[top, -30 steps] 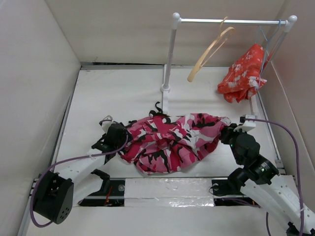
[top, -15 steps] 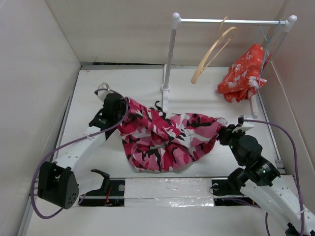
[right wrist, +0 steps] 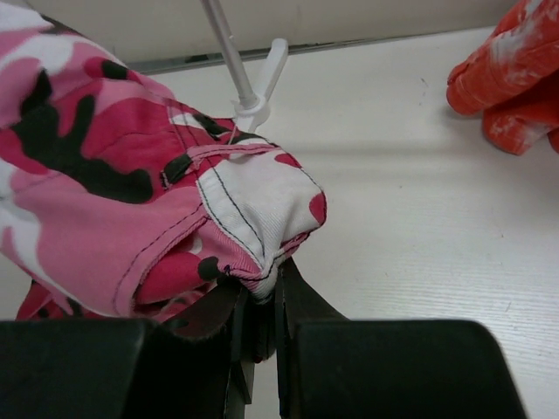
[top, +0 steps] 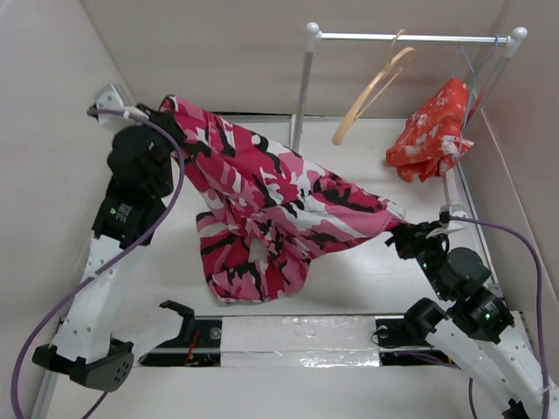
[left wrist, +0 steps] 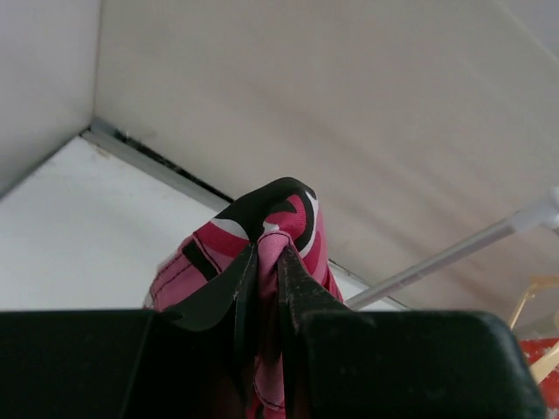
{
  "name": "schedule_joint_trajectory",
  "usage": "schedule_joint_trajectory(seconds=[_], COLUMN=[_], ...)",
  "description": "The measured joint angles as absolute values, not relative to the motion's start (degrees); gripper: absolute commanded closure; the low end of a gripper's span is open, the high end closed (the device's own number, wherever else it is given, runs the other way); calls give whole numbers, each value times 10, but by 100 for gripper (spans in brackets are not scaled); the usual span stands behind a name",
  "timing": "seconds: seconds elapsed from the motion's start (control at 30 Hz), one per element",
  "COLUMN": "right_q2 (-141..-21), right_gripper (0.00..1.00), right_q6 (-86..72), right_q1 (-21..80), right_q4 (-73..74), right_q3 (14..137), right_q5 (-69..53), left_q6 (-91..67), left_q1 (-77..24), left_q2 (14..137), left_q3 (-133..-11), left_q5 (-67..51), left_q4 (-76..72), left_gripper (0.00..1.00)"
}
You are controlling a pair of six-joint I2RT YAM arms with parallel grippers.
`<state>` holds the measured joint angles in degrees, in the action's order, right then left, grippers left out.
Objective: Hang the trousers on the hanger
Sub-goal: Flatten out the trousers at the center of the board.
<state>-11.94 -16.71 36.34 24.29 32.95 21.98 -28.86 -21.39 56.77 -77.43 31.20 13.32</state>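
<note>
The camouflage trousers [top: 271, 209] stretch between both arms, hanging in a sagging span above the table. My left gripper [top: 166, 109] is raised high at the back left, shut on one end of the trousers [left wrist: 275, 227]. My right gripper [top: 403, 234] stays low at the right, shut on the waistband corner of the trousers [right wrist: 253, 218]. The wooden hanger [top: 376, 85] hangs from the rail [top: 410, 37] behind, apart from the cloth; a bit of that hanger [left wrist: 537, 323] shows at the right edge of the left wrist view.
An orange-red floral cloth [top: 430, 131] hangs at the rail's right end and shows again, the same cloth [right wrist: 511, 74], in the right wrist view. The rack's left post [top: 299, 96] stands behind the trousers. White walls close in the left, back and right.
My left gripper closed on the trousers' left end and rose up and back to the left, lifting the cloth off the table into a span. The right gripper kept its grip, nearly still.
</note>
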Motion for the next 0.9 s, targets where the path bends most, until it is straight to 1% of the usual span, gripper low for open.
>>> schedule_joint_trajectory(seconds=[0.07,0.13,0.2,0.23,0.27,0.3,0.33,0.37,0.43,0.47,0.5,0.6,0.7,0.73,0.77,0.9], right_q2=[-131,-145,-152,-152,-149,-142,-133,-124,-110,-105,-102,-107,-121,-126,-130,-138], right_gripper=[100,100,100,100,100,100,100,100,100,100,100,100,100,100,100,100], right_q6=[-168,-171,-177,-180,-182,-183,-184,-185,-187,-188,-189,-188,-186,-184,-183,-181], right_q1=[363,364,364,364,364,363,363,363,363,363,363,363,363,363,363,363], right_q4=[243,242,239,237,236,238,243,249,258,263,268,281,280,278,277,258], right_q3=[329,329,329,329,329,329,328,328,326,324,321,314,313,313,313,304], right_q5=[212,203,198,196,197,202,208,213,223,225,226,232,236,236,236,232], left_q6=[-246,-222,-206,-201,-199,-197,-194,-194,-208,-215,-225,-250,-270,-277,-288,-342], left_q1=[-213,-213,-216,-221,-229,-237,-244,-249,-254,-257,-258,-259,-259,-259,-259,-238], left_q2=[630,709,832,882,927,954,966,962,958,959,961,967,946,922,894,697], left_q3=[-885,-1028,-1226,-1303,-1347,-1355,-1318,-1263,-1120,-1044,-971,-784,-665,-631,-605,-498], left_q5=[307,284,243,220,203,188,172,158,121,102,85,45,47,60,81,157], left_q4=[148,171,201,200,194,184,165,140,100,79,65,52,46,44,38,6], left_gripper=[100,100,100,99,94,86,69,61,50,46,44,43,43,40,40,39])
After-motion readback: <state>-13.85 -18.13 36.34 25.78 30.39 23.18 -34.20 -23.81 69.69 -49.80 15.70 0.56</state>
